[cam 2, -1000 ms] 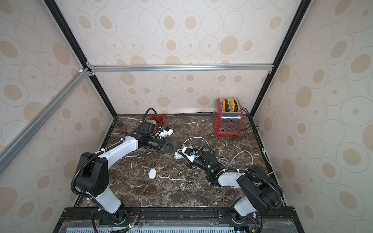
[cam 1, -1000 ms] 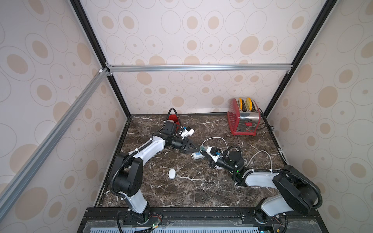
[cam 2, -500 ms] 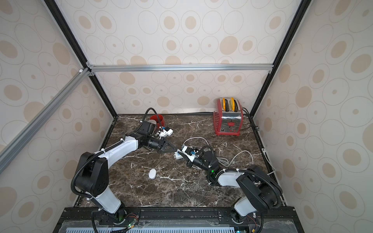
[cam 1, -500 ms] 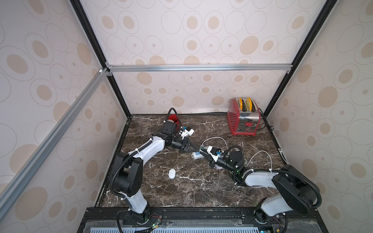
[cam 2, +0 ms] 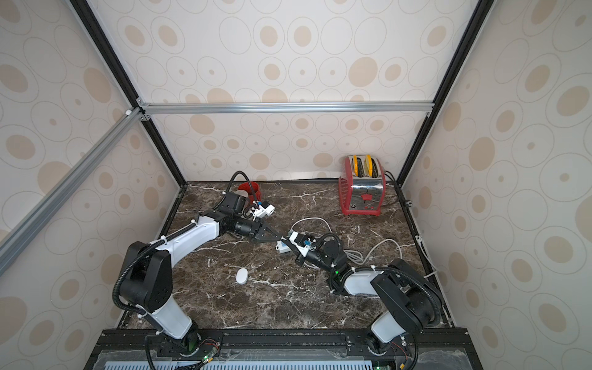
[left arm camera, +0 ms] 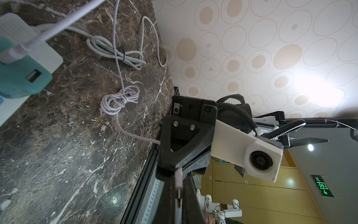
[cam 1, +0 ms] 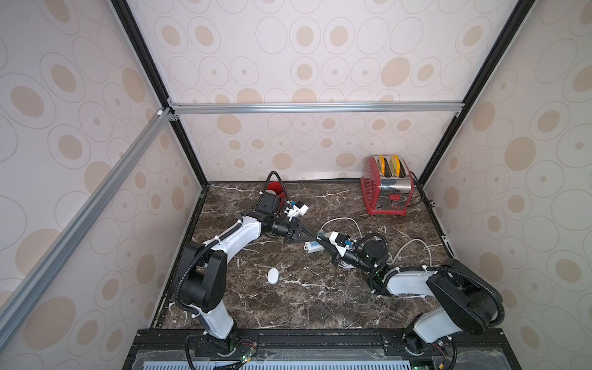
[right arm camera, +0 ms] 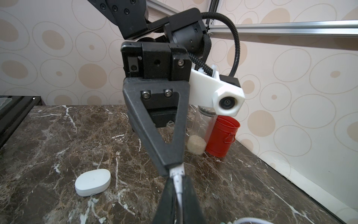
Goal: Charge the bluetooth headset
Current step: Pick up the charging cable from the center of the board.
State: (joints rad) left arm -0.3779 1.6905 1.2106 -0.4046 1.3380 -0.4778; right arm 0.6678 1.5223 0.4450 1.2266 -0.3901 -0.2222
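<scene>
While both arms reach over the dark marble tabletop point(cam 1: 288, 304), the left gripper point(cam 1: 314, 238) and right gripper point(cam 1: 322, 242) meet tip to tip in both top views, just beside a white power strip point(cam 1: 314, 247); the small white oval headset case point(cam 1: 273, 276) lies alone nearer the front edge, well apart from them. From the left wrist, the right gripper is closed on the thin white charging cable point(left arm camera: 120, 99) just behind its plug point(left arm camera: 179, 181). From the right wrist, the left gripper is clamped on that plug, the right's own fingers point(right arm camera: 168, 195) pinch the cable, and the case rests flat on the marble to one side.
</scene>
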